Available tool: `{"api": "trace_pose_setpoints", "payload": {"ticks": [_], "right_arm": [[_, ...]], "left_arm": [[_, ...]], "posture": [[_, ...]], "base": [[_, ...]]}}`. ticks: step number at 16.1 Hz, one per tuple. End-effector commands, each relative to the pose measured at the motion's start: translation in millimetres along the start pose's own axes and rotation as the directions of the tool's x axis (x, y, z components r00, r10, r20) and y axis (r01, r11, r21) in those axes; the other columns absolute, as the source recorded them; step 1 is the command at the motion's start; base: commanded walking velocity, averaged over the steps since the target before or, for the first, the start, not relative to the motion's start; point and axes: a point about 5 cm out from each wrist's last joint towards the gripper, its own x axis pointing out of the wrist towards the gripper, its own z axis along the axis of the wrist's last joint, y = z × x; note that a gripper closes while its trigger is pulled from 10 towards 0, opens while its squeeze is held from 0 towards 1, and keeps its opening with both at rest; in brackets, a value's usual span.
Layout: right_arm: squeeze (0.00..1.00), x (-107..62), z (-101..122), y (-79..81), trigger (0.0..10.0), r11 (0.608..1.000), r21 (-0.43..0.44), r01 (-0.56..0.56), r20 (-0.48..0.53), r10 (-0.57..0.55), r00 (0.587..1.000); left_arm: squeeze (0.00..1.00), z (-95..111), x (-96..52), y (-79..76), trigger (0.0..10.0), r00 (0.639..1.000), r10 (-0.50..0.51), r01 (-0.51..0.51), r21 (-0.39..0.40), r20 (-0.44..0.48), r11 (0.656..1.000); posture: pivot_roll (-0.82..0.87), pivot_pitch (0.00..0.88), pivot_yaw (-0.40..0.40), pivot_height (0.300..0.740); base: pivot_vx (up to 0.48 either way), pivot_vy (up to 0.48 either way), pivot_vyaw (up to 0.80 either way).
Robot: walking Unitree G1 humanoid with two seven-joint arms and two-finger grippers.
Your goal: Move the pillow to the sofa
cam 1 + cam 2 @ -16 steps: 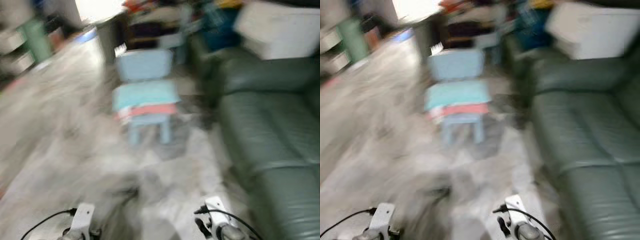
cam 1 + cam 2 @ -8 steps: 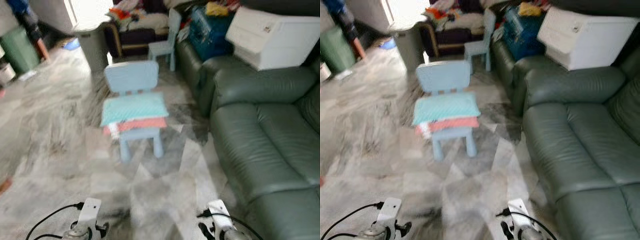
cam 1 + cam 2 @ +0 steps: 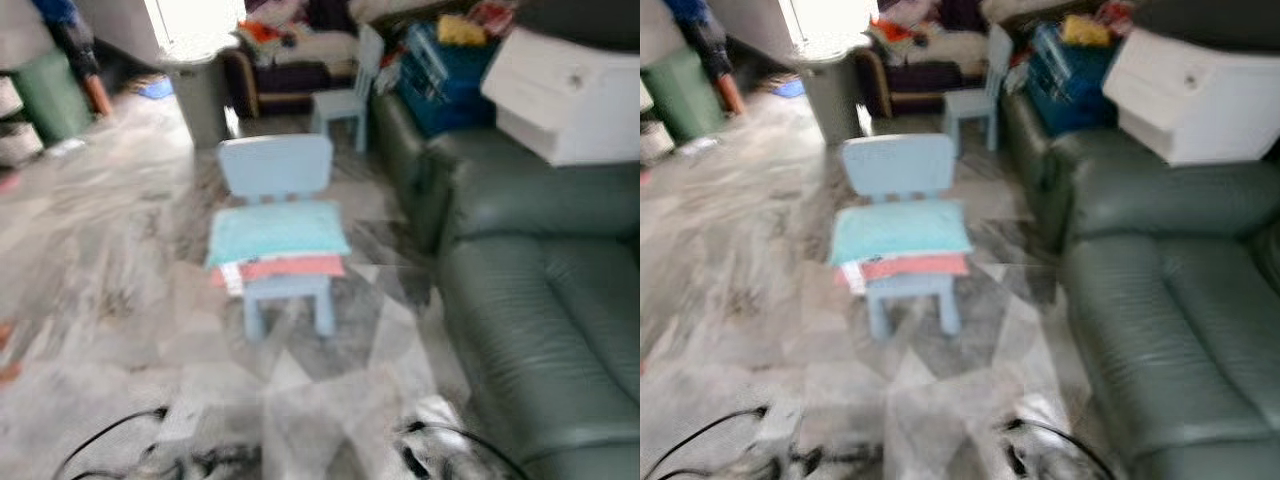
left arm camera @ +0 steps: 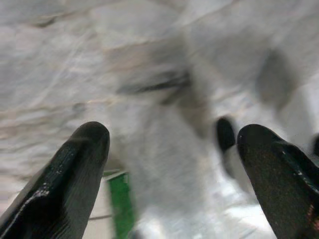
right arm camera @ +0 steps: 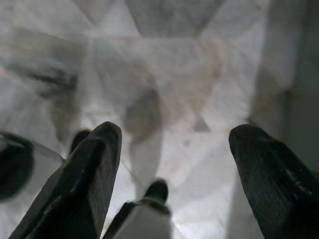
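A flat light teal pillow lies on the seat of a small pale blue child's chair, on top of a red cushion. The chair stands on the marbled floor ahead of me. A dark green leather sofa runs along the right side. Both arms hang low at the bottom edge, blurred. My left gripper is open over bare floor, with nothing between its black fingers. Open as well, my right gripper points at the floor beside the sofa base.
A white box and a blue crate sit on the sofa's far end. A second small blue chair, a grey bin and a cluttered bench stand behind. A green bin is at far left. Floor around the chair is open.
The camera has shifted and the picture is blurred again. The chair with the pillow sits slightly more to the right and a little nearer. Both arms have stayed about as low in the picture.
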Motion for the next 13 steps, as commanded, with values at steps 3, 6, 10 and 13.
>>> {"api": "trace_pose_setpoints", "payload": {"ticks": [3, 6, 10, 13], "right_arm": [[0.00, -3.2, -10.0, -7.2, 10.0, 1.000, 0.002, 0.022, -0.031, -0.022, 0.999], [0.00, -3.2, -10.4, -6.9, 10.0, 1.000, 0.000, 0.022, -0.033, -0.022, 0.999], [0.00, -3.3, -10.8, -6.9, 10.0, 1.000, -0.003, 0.022, -0.033, -0.022, 0.999], [0.00, -3.4, -11.4, -6.5, 10.0, 1.000, -0.007, 0.020, -0.036, -0.020, 0.999]], "left_arm": [[0.00, 6.9, 0.9, -3.2, 10.0, 1.000, -0.006, 0.006, 0.014, 0.021, 1.000], [0.00, 6.6, 1.0, -3.8, 10.0, 1.000, -0.011, 0.010, 0.020, 0.018, 1.000], [0.00, 6.2, 1.1, -4.7, 10.0, 1.000, -0.013, 0.012, 0.017, 0.018, 1.000], [0.00, 5.7, 1.1, -4.8, 10.0, 1.000, -0.006, 0.006, 0.013, 0.016, 1.000]], "posture": [[-0.03, 0.000, 0.060, 0.740], [-0.03, 0.000, 0.059, 0.740], [-0.03, 0.000, 0.059, 0.740], [-0.03, 0.000, 0.057, 0.740]], "base": [[0.303, 0.374, 0.00], [0.301, 0.374, 0.00], [0.304, 0.371, 0.00], [0.286, 0.384, 0.00]]}}
